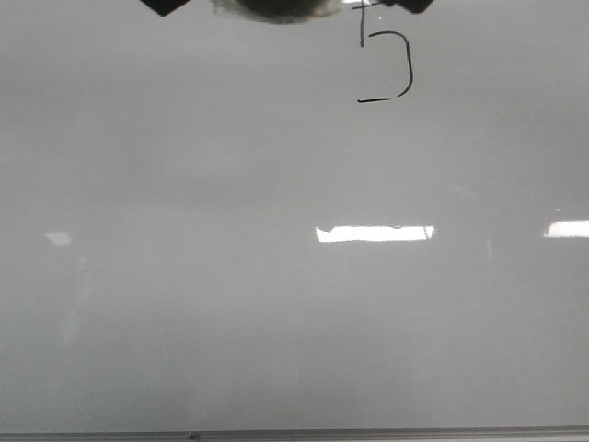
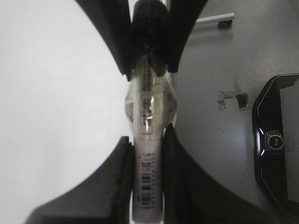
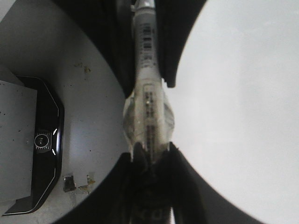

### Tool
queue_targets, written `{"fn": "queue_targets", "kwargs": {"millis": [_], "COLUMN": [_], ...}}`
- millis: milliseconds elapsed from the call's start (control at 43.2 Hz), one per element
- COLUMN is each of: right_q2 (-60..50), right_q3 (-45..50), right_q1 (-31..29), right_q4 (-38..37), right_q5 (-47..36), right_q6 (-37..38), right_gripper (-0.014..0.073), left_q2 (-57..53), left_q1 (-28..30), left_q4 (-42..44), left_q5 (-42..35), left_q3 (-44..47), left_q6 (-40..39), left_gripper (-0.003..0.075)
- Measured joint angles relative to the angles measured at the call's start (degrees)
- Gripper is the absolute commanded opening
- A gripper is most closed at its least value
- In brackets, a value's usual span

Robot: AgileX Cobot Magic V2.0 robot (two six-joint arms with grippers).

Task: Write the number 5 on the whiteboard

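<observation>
while both grippers clamp one marker [image 2: 148, 140] end to end, the left gripper [image 2: 148, 135] and right gripper [image 3: 148, 140] sit beyond the whiteboard [image 1: 276, 322] top edge; the 5 [image 1: 385, 64] lies just below, right of centre.

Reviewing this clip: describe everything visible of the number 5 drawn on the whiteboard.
The number 5 is a thin black hand-drawn line figure near the top of the whiteboard, right of centre in the front view. It has a short vertical stem, a rounded belly curving right and down, and a flat, slightly slanted bottom stroke. Its top bar runs to the frame edge, partly hidden by a dark shape. The strokes look unsmudged; nothing visibly touches them.
</observation>
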Motion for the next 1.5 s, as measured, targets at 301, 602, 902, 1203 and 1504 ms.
{"fn": "queue_targets", "kwargs": {"millis": [301,602,902,1203,1504], "right_q2": [-2.45,-17.21,-36.30,-44.41,-44.58], "right_q3": [0.00,11.61,34.15,42.42,42.46], "right_q1": [-3.24,-13.28,-20.43,-21.45,-21.45], "right_q4": [-0.38,-1.39,-1.39,-1.39,-1.39], "right_q5": [-1.84,-10.44,-29.75,-33.53,-34.35], "right_q6": [9.27,22.16,39.38,40.94,40.94], "right_gripper": [0.0505,0.0505,0.0076,-0.0067,-0.0067], "left_q2": [0.00,-8.37,-21.33,-23.02,-9.25], "left_q1": [6.03,27.81,53.84,69.41,70.83], "left_q4": [-0.60,-4.98,-5.35,-6.85,-8.41], "left_q5": [0.21,-7.89,-19.01,-29.48,-48.54], "left_q3": [0.01,4.98,19.53,32.76,32.38], "left_q6": [-2.65,-8.20,-17.38,-20.66,-20.67], "left_gripper": [-0.0020,-0.0020,-0.0020,-0.0020,-0.0020]}}
